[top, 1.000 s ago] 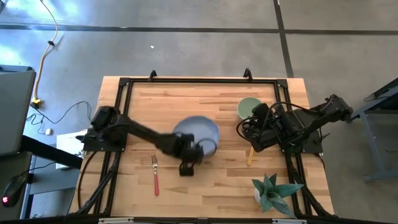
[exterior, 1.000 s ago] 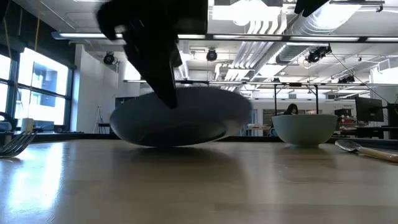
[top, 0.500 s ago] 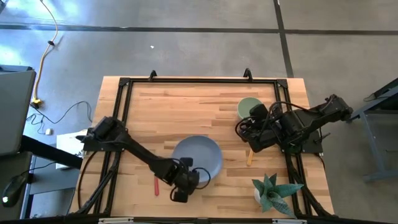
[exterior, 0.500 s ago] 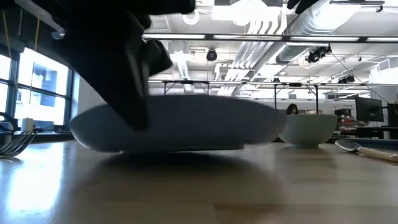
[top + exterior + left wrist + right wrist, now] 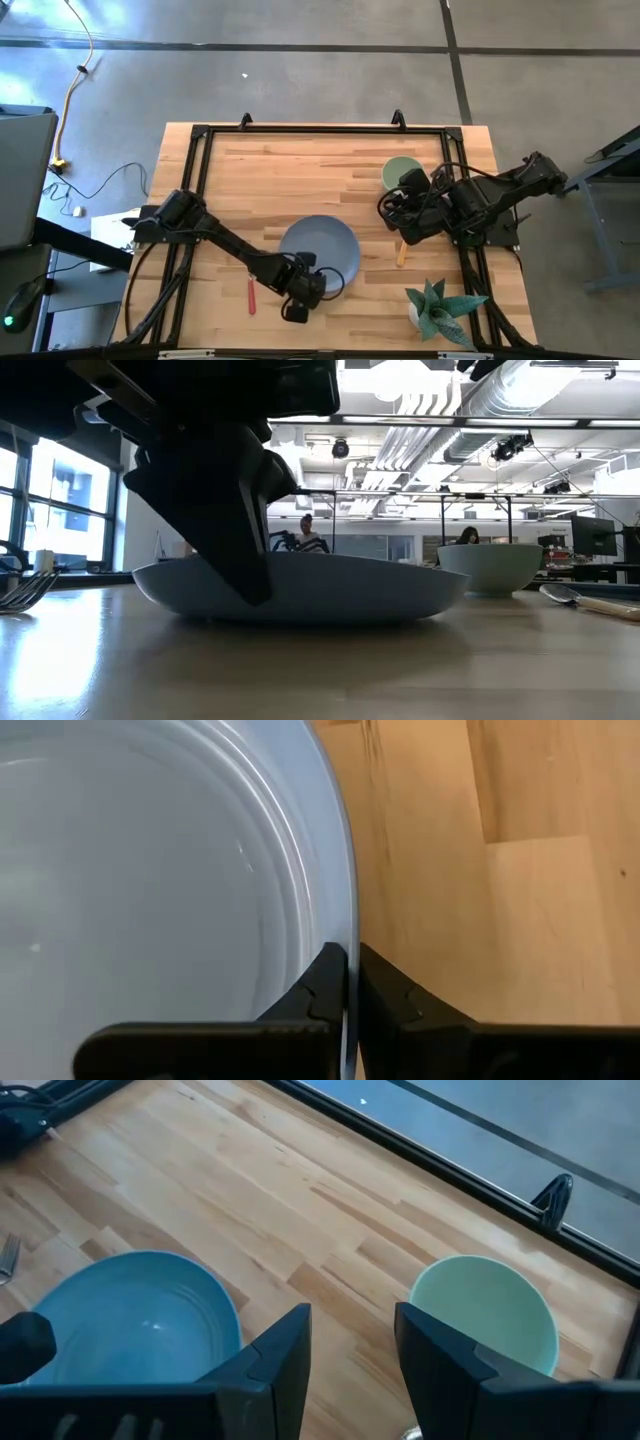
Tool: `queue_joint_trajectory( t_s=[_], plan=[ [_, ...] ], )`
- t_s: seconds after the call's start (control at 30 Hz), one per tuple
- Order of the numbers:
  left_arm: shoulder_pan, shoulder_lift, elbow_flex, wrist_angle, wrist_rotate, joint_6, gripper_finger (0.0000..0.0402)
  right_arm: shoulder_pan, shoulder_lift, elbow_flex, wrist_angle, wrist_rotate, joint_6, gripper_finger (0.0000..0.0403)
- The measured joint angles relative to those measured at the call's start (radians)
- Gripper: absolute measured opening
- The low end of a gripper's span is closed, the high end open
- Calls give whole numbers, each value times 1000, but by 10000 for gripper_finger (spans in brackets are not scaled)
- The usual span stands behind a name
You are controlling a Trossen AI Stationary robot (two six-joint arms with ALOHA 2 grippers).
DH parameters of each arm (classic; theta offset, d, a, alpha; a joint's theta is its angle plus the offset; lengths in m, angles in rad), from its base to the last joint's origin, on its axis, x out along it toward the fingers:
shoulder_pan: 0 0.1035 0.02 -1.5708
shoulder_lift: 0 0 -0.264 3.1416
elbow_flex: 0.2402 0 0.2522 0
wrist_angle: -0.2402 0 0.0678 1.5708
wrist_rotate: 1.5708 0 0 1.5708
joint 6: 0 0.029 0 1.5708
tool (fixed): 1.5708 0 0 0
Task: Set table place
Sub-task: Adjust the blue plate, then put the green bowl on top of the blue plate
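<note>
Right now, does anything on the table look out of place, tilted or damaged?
Nothing looks damaged or spilled. The plate sits flat on the table, its rim pinched by the left gripper. The bowl stands upright. The fork lies left of the plate, the spoon to its right. The right gripper hangs open.

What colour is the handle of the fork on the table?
Red; the fork shows best in the high view.

Blue-grey plate (image 5: 322, 250) flat on the table (image 5: 300, 165); pale green bowl (image 5: 400, 172) upright far right; spoon (image 5: 402, 250) and fork (image 5: 251, 297), apparently, alongside.
</note>
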Motion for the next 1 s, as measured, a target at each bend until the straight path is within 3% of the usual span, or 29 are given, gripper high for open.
queue_joint_trajectory(
  t_s=[0.2,0.77,1.0],
  plan=[
    [1,1,-1,0,7,1,30,0,0,0,0,0,0,138],
    [1,-33,-3,-32,66,1,218,0,0,0,0,-20,-12,138],
    [20,-172,-2,-158,-74,-45,256,-11,4,0,-3,-77,-75,138]
  ],
)
